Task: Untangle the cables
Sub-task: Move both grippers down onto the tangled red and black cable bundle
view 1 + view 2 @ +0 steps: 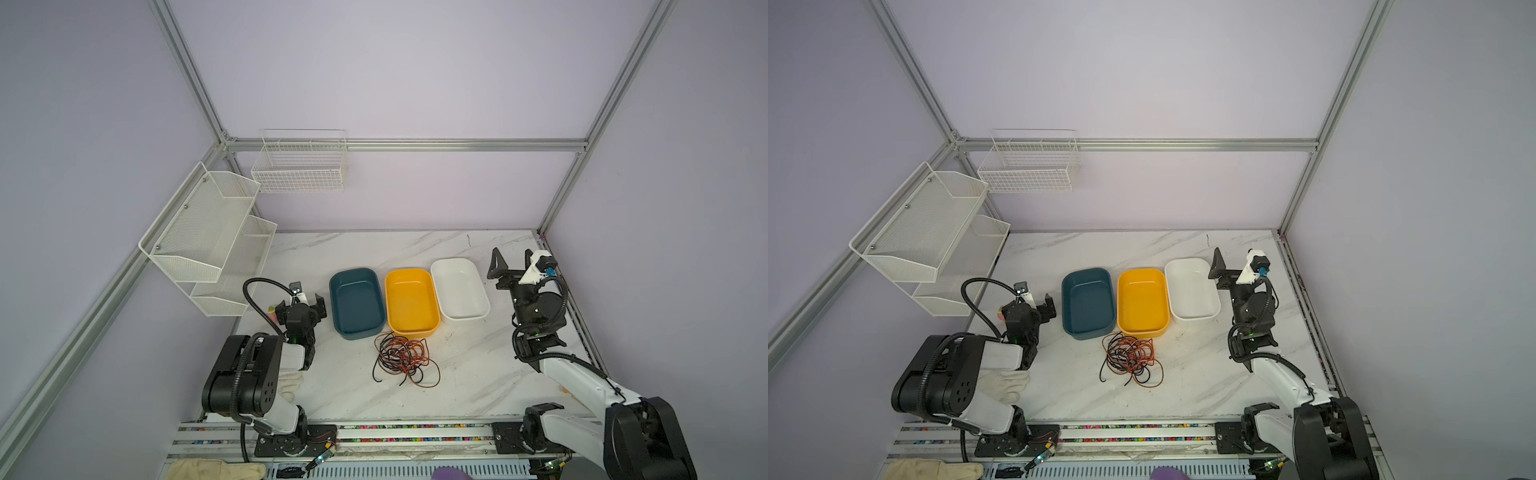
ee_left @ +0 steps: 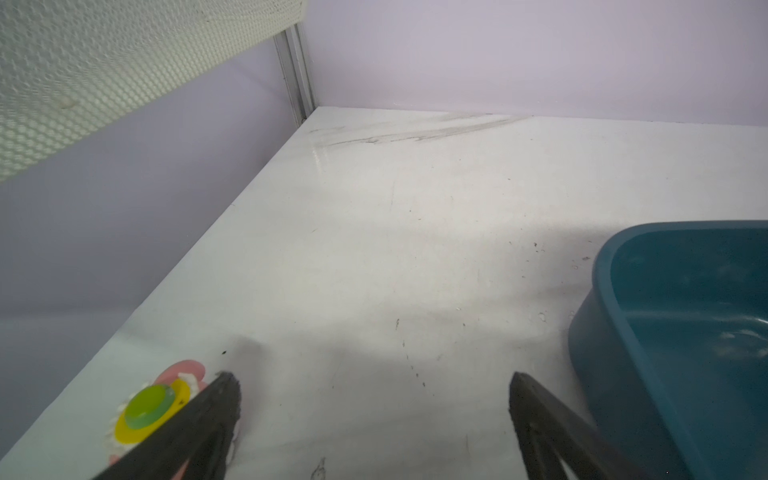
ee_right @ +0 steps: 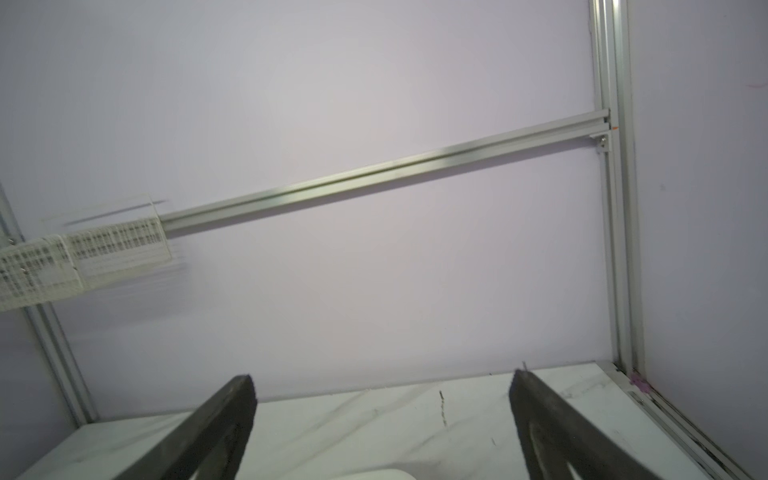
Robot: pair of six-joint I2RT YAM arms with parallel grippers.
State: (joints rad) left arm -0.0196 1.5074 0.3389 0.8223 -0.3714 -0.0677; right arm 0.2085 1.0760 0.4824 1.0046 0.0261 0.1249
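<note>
We found the cables (image 1: pixel 405 359) heaped in one knot at lower centre in both top views, just below the yellow tub (image 1: pixel 409 271) on the glossy marble-patterned table (image 1: pixel 478 374). The left gripper (image 1: pixel 300 302) and right gripper (image 1: pixel 512 259) both stood spread wide and empty, well apart from the heap. We judged one pinch might catch several strands and drag the whole knot, because the wires were thin, springy, overlapping black and orange-brown loops.

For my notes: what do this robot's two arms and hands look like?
The left arm and right arm have white link shells and black joint housings, each with a ribbed black hose looping alongside. The left hand and right hand are black, with two flat tapering fingers.
</note>
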